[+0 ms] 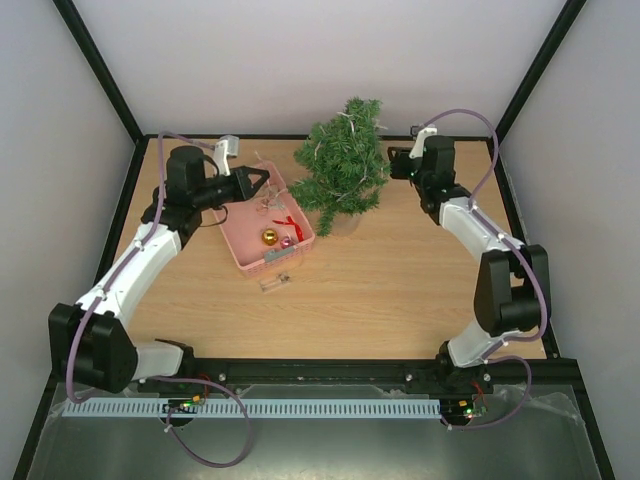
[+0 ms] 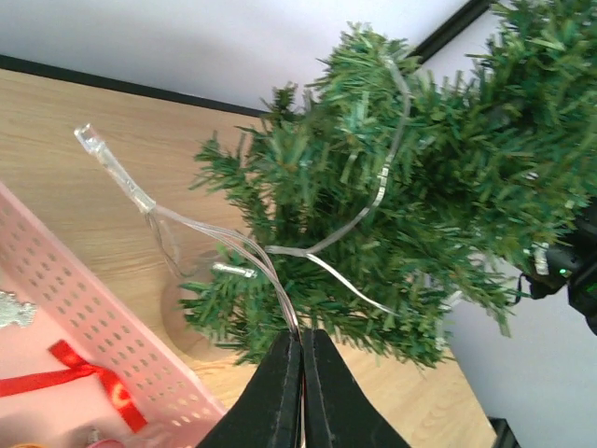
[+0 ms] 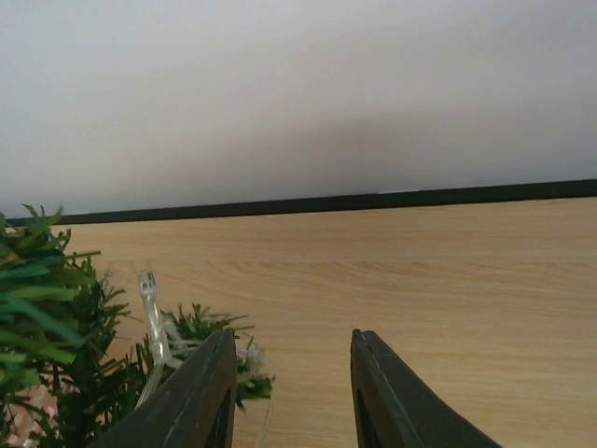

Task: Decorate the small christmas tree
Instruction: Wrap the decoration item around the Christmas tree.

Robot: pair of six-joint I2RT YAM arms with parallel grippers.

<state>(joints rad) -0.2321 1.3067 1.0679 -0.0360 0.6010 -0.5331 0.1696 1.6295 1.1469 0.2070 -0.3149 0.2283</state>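
Note:
The small christmas tree [image 1: 343,165] stands at the back middle of the table, dark green, with a clear light string [image 2: 373,182] draped through its branches. My left gripper [image 1: 266,181] is just left of the tree, above the pink basket. In the left wrist view it [image 2: 302,338] is shut on the clear light string [image 2: 252,257], which runs up into the tree [image 2: 420,187]. My right gripper [image 1: 398,163] is open and empty at the tree's right side. In the right wrist view [image 3: 291,347] tree branches [image 3: 56,317] and a clear bulb [image 3: 149,299] sit by its left finger.
A pink basket [image 1: 243,250] left of the tree holds a gold ball [image 1: 268,236], a red ribbon [image 1: 291,224] and other ornaments. A small clear object [image 1: 276,282] lies on the table in front of the basket. Black frame posts stand at the back corners.

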